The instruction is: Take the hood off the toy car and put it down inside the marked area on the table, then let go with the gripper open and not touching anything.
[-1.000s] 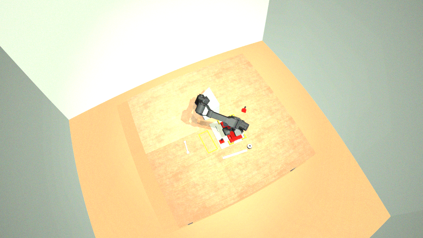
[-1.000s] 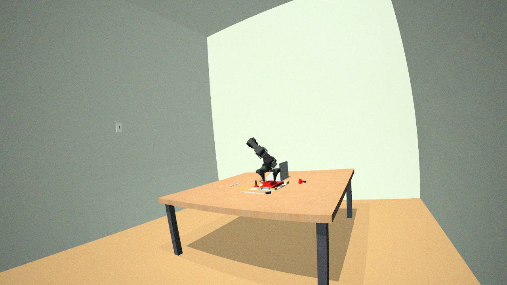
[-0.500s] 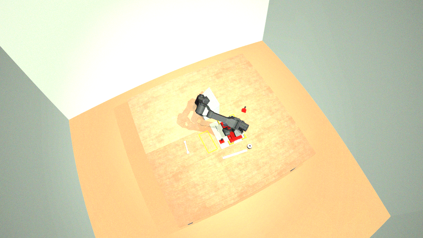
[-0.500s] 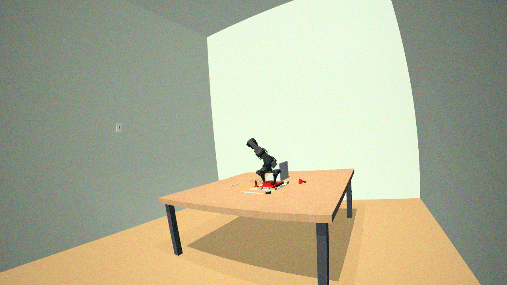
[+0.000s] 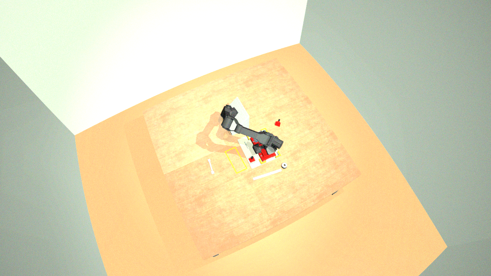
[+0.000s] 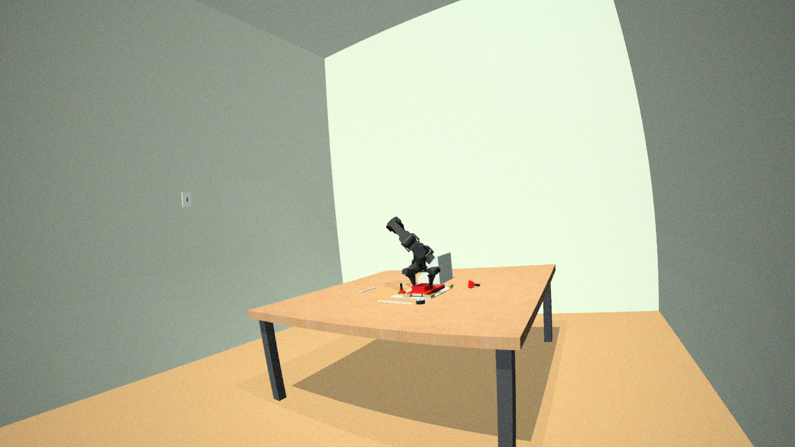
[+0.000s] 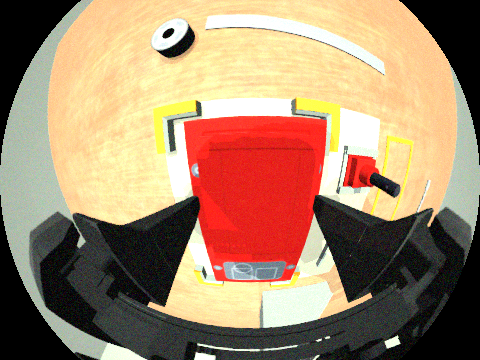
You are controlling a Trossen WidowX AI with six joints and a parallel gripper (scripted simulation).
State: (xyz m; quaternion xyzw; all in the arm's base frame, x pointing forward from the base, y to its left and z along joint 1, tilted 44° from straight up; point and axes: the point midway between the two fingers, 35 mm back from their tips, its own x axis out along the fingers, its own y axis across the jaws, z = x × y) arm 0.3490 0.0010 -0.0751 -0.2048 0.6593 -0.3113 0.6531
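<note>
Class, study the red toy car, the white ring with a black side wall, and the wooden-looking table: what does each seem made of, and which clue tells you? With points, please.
Red toy car [image 5: 268, 157] [image 6: 427, 292] [image 7: 255, 195]: probably smooth plastic, perhaps painted metal; even, solid colour.
White ring with black side wall [image 5: 282, 167] [image 6: 420, 302] [image 7: 176, 49]: perhaps plastic or rubber; plain two-tone surface.
Wooden-looking table [image 5: 267, 206] [image 6: 389, 319] [image 7: 100, 125]: likely wood or laminate; streaky grain.

Bare room; grey walls [image 5: 394, 85] [image 6: 111, 166], wooden table [image 5: 274, 206] [image 6: 355, 311] [image 7: 110, 80], light switch [image 6: 186, 199]

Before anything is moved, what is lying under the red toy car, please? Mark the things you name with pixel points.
A white board [image 5: 254, 164] [image 7: 361, 127] shows around the red toy car [image 5: 267, 156] [image 6: 428, 291] [image 7: 255, 200]; whatever its body covers cannot be seen.
</note>
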